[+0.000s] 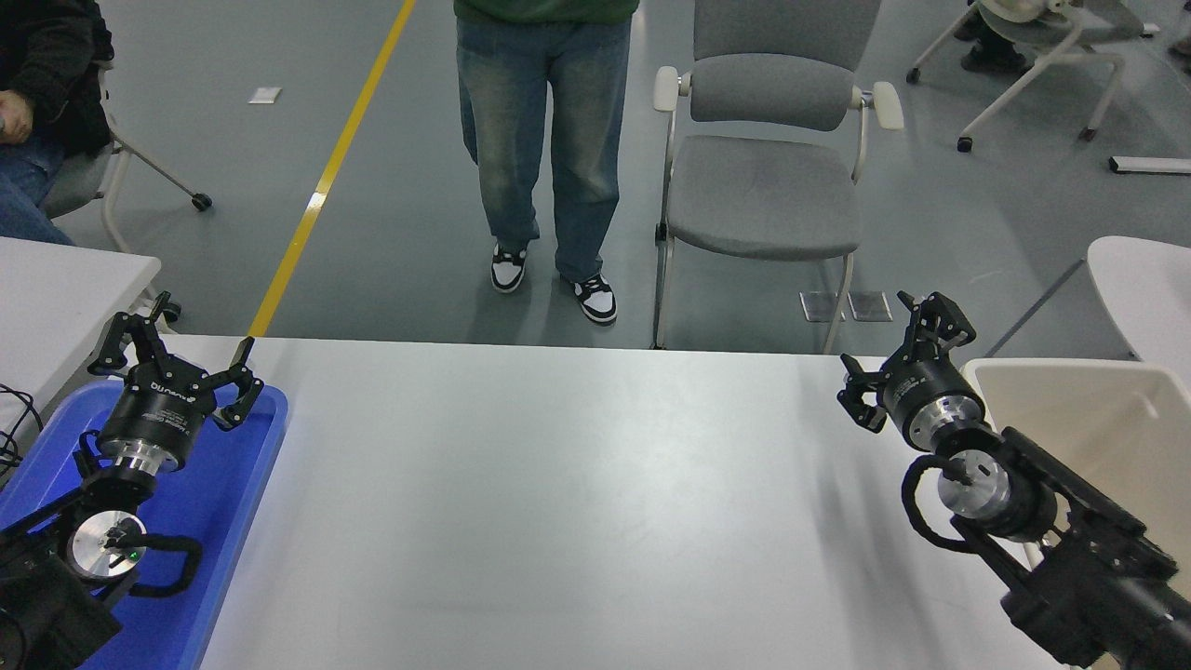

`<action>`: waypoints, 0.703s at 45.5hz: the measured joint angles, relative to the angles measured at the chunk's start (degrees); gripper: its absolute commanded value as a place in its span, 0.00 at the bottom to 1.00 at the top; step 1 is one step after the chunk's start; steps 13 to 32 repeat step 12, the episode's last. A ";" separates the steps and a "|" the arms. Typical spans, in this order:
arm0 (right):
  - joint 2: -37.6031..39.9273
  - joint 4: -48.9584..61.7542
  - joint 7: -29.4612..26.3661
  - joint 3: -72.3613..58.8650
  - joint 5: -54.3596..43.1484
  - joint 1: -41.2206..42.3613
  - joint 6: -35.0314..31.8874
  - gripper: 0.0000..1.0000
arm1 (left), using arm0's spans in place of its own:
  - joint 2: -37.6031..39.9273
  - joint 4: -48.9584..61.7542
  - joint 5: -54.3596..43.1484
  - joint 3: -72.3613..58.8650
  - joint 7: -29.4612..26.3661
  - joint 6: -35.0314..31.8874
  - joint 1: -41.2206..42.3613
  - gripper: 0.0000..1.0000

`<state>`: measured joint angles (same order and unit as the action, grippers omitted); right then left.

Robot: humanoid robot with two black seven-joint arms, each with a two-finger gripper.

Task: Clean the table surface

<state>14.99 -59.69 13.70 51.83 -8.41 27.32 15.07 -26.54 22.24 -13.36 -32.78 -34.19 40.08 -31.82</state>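
The table surface (577, 502) is a wide white-grey tabletop that fills the lower middle of the head view; nothing lies on its bare part. My right gripper (898, 349) is open and empty above the table's far right corner, its arm coming in from the lower right. My left gripper (172, 358) is open and empty, parked over the blue tray (223, 502) at the lower left.
A beige bin (1098, 409) stands at the table's right end, beside my right arm. A person in jeans (544, 140) stands just beyond the far edge. A grey chair (768, 177) stands to the person's left. A smaller white table (56, 288) is at the left.
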 measured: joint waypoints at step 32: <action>-1.96 -0.31 1.33 -0.16 -0.35 -0.98 -0.13 1.00 | 0.00 0.00 0.00 0.00 0.00 0.00 0.00 1.00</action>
